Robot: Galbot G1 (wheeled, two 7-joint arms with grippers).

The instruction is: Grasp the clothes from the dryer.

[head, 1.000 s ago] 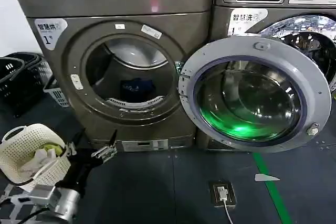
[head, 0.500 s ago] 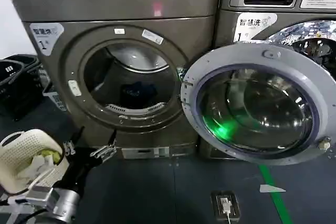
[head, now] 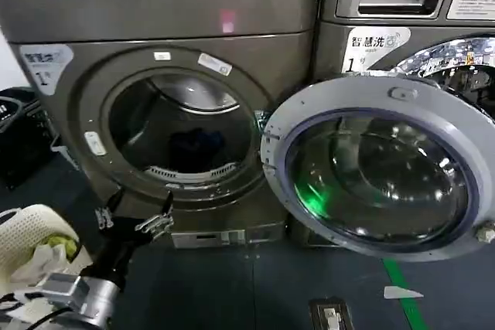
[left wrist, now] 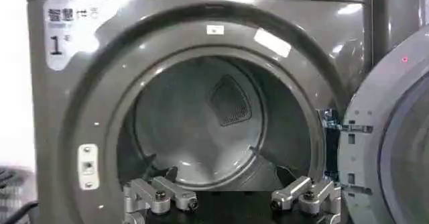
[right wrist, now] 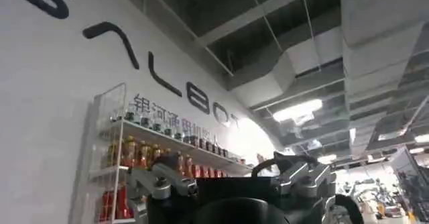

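Observation:
The dryer [head: 54, 113] is a bronze-grey front-loader with a white label marked 1, and its round door [head: 371, 164] is swung open to the right. Deep in the steel drum lie the clothes [head: 197, 147], a small dark navy bundle. My left gripper [head: 133, 219] hangs open below and in front of the porthole's lower left rim, well short of the clothes, with nothing between its fingers. In the left wrist view the left gripper [left wrist: 231, 202] faces the drum [left wrist: 194, 131]. My right gripper [right wrist: 231, 178] is parked, open, aimed up at a ceiling.
A white basket [head: 27, 226] holding yellow-green and white cloths [head: 56, 246] sits on the floor at the lower left. Dark baskets [head: 15, 125] stand left of the dryer. A second machine [head: 402, 36] stands behind the open door. A floor socket [head: 329, 314] and green tape [head: 404, 299] lie below the door.
The dryer has grown larger in the head view, as the body drew closer. The white basket has slid toward the left edge. My left gripper stays open, low before the porthole.

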